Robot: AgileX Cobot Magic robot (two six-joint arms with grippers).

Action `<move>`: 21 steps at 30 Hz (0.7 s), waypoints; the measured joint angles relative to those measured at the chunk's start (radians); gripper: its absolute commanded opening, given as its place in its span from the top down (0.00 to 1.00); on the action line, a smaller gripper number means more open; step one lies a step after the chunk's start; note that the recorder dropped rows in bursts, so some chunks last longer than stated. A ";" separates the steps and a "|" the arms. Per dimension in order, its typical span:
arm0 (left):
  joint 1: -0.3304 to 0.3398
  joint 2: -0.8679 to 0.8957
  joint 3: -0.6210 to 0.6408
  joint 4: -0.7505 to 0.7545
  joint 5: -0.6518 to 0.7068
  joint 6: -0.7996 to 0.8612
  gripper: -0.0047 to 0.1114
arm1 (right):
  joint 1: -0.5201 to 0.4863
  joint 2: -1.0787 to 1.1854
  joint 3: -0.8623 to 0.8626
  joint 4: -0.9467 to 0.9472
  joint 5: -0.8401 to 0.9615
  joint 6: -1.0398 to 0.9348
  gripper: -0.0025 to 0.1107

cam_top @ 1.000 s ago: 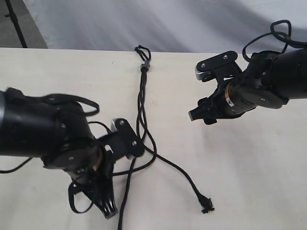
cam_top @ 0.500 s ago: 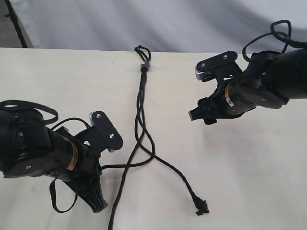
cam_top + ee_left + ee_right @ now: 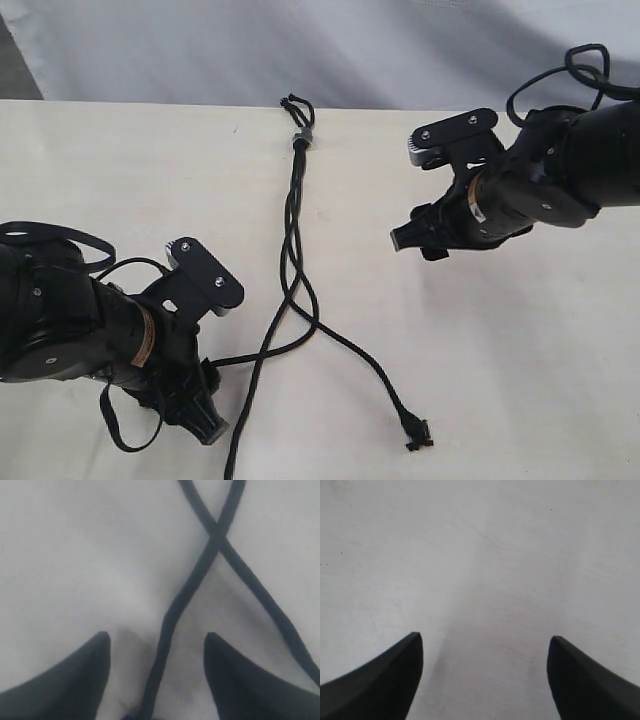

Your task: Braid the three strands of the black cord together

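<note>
The black cord [image 3: 293, 200] lay lengthwise down the middle of the desk [image 3: 520, 380]. Its knot [image 3: 300, 138] pointed to the top of the exterior view, and the three strands [image 3: 290, 240] fanned toward the bottom. One strand ran between the spread fingers of the left tool [image 3: 156, 636]. The right tool [image 3: 485, 637], likewise spread wide, hung over the desk, well apart from the cord.
</note>
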 measured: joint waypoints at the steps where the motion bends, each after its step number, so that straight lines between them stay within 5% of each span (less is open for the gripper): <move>1: 0.000 0.000 0.000 0.000 0.000 -0.004 0.39 | 0.000 0.000 0.000 0.025 0.000 0.000 0.39; 6: 0.021 0.000 0.000 0.000 0.008 -0.032 0.39 | 0.106 -0.012 0.000 0.108 0.005 -0.006 0.39; 11: 0.208 0.000 0.000 -0.007 0.013 -0.071 0.42 | 0.344 -0.044 0.000 0.126 0.065 -0.017 0.39; 13: 0.233 0.000 0.013 -0.014 0.001 -0.071 0.42 | 0.450 -0.046 0.000 0.167 0.067 -0.018 0.39; 21: 0.233 0.000 0.046 -0.023 -0.056 -0.086 0.42 | 0.659 -0.032 0.000 0.207 0.072 0.013 0.39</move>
